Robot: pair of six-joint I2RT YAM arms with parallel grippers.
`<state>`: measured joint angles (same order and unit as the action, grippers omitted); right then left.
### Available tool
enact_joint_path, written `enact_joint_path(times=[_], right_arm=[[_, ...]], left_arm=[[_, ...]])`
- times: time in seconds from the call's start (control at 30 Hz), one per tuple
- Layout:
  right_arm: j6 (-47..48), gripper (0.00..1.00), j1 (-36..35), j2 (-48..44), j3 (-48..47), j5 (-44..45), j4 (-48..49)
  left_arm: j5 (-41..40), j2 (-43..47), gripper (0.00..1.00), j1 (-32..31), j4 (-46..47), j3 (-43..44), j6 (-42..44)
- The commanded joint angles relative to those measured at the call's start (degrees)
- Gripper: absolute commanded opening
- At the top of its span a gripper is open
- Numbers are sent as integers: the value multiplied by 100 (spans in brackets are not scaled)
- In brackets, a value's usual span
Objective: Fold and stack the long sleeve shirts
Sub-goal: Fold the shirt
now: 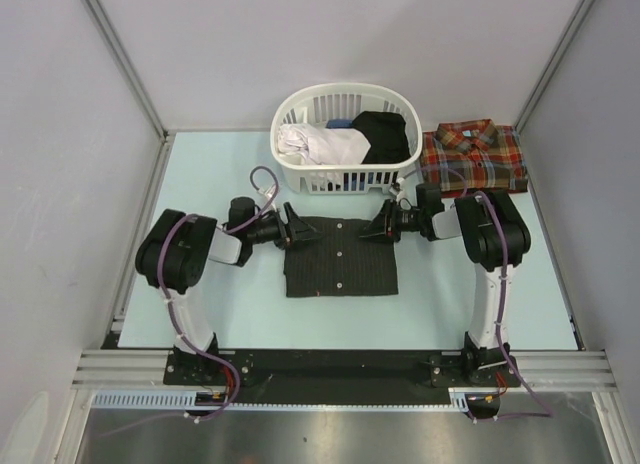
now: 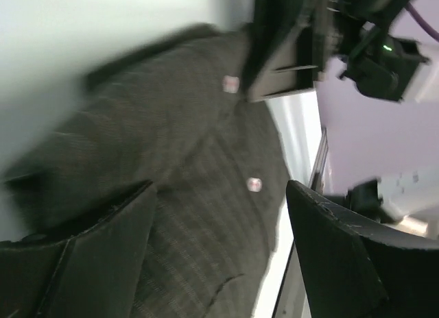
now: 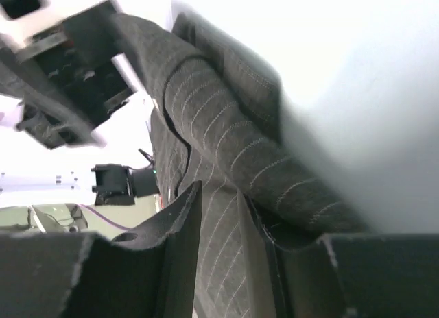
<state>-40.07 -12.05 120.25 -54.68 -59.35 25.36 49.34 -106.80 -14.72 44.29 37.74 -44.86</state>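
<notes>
On a pale table [image 1: 200,314], the pinstripe shirt [image 1: 340,259] lies between the grippers. The left gripper [image 1: 297,227] has wide jaws straddling its edge; the right gripper [image 1: 375,227] has narrow jaws slightly open over the shirt. Matched grips look advisable before lifting toward the plaid shirt [image 1: 473,156].

- You can read no text, label, brand or number in any view.
- The pinstriped shirt [image 1: 340,259], plaid shirt [image 1: 473,156] and laundry basket [image 1: 345,180] show none legible.
</notes>
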Motion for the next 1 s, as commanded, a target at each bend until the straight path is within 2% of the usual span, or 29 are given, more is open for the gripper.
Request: enact_joint_path(times=[0.0,0.13,0.2,0.23,0.27,0.3,0.37,0.4,0.53,0.6,0.7,0.8,0.97], right_arm=[[1194,33,89,52,-790,451,-891],[1958,36,-25,-711,-861,477,-1892],[2678,38,-191,-1438,-869,530,-2762],[2976,38,-288,-1660,-913,704,-3383],[3501,39,-437,-1906,-1018,845,-3641],[3802,39,-777,-2230,-1071,1229,-3896],[4190,39,-1297,-2435,-1211,1697,-4425],[4505,39,-1839,-2462,-1256,2143,-4539],[4772,40,-3071,-2261,-1353,3094,-4576],[4685,41,-3338,-2129,-1379,3394,-4523],[4632,44,-3409,-2137,-1143,3387,-4339],[4763,47,-3584,-2164,-1089,3316,-4198],[5307,51,-4470,-1909,-1159,3983,-4119]], left_arm=[[-312,-350,83,487,641,-90,-629],[435,526,84,567,992,-844,-576],[628,1614,87,767,749,-1031,-489],[621,1993,87,899,104,-1084,-227],[542,2736,88,1057,-338,-1067,-25],[420,3048,88,1398,-1308,-1023,499],[235,3776,89,1778,-2402,-707,1152],[34,3938,90,2093,-3356,-576,1686],[-48,4369,93,3043,-4646,-127,2051],[-56,4510,93,3386,-5120,-56,2365],[-21,4677,93,3589,-5483,-21,2719],[93,4923,93,3625,-5493,-143,2702],[49,5161,93,3625,-5484,-346,2702]])
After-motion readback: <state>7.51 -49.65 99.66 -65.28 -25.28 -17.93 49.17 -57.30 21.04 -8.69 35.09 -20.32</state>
